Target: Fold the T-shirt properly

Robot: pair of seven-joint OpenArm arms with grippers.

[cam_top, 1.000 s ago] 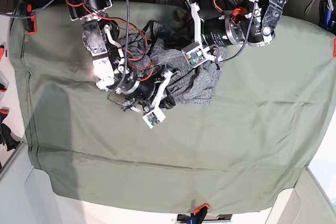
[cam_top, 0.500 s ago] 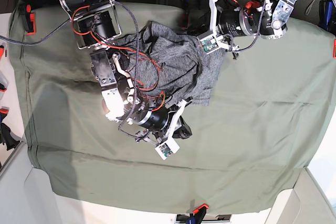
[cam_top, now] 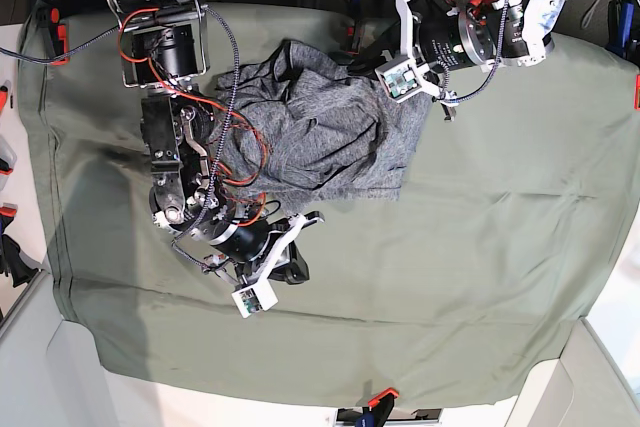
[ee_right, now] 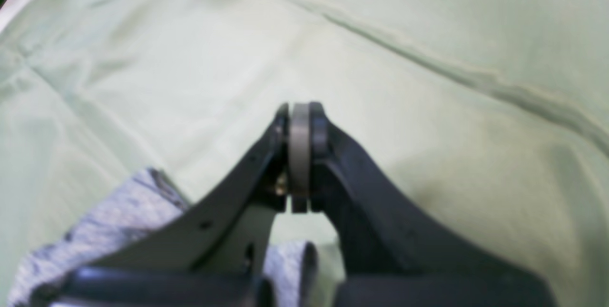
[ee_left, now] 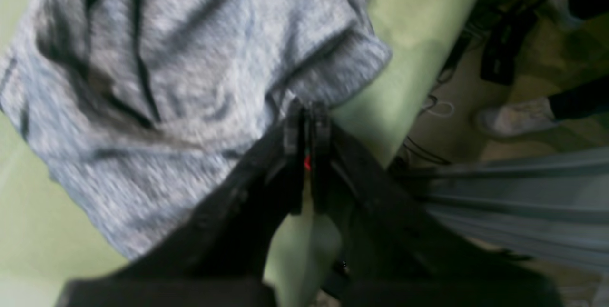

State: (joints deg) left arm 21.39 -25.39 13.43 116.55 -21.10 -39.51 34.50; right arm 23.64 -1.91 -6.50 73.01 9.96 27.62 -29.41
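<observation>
1 T-shirt (cam_top: pixel 330 127) lies on 1 table cloth (cam_top: pixel 480 247); left gripper (ee_left: pixel 307 116) closed empty, right gripper (ee_right: pixel 299 126) closed empty.

T-shirt (ee_left: pixel 157 83) blurred, edge-cropped

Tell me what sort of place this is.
Probably a robotics lab workbench: an olive-green cloth is clamped over the table by orange clips, two cabled arms work a heathered grey knit shirt, and loose cables lie on the floor.
</observation>
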